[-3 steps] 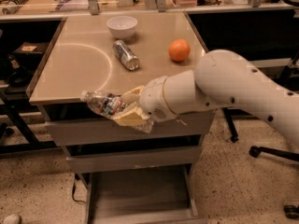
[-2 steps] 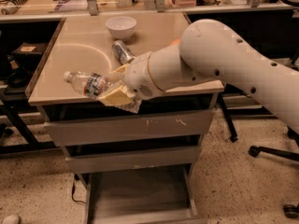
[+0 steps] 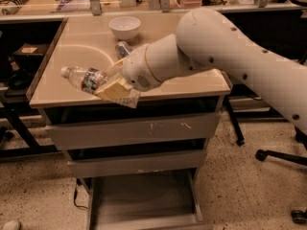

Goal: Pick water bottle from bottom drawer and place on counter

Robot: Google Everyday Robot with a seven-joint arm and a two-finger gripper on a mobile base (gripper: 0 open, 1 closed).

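The water bottle (image 3: pixel 82 78) is clear with a white cap and a dark label band. It lies tilted in my gripper (image 3: pixel 111 86), cap pointing left, held just above the front left part of the counter (image 3: pixel 62 56). The gripper's tan fingers (image 3: pixel 115 91) are shut on the bottle's lower end. My white arm (image 3: pixel 216 47) reaches in from the right across the counter. The bottom drawer (image 3: pixel 144 200) is pulled open below, its flat grey floor bare.
A white bowl (image 3: pixel 124 28) stands at the back of the counter. A silver can (image 3: pixel 122 48) lies behind my wrist, partly hidden. Two taller grey drawers (image 3: pixel 134 131) are shut. A cluttered bench is behind; a chair base (image 3: pixel 283 157) stands at the right.
The arm has lifted the bottle from in front of the drawers up and left over the counter's front edge. It now hides the orange fruit that showed on the counter.
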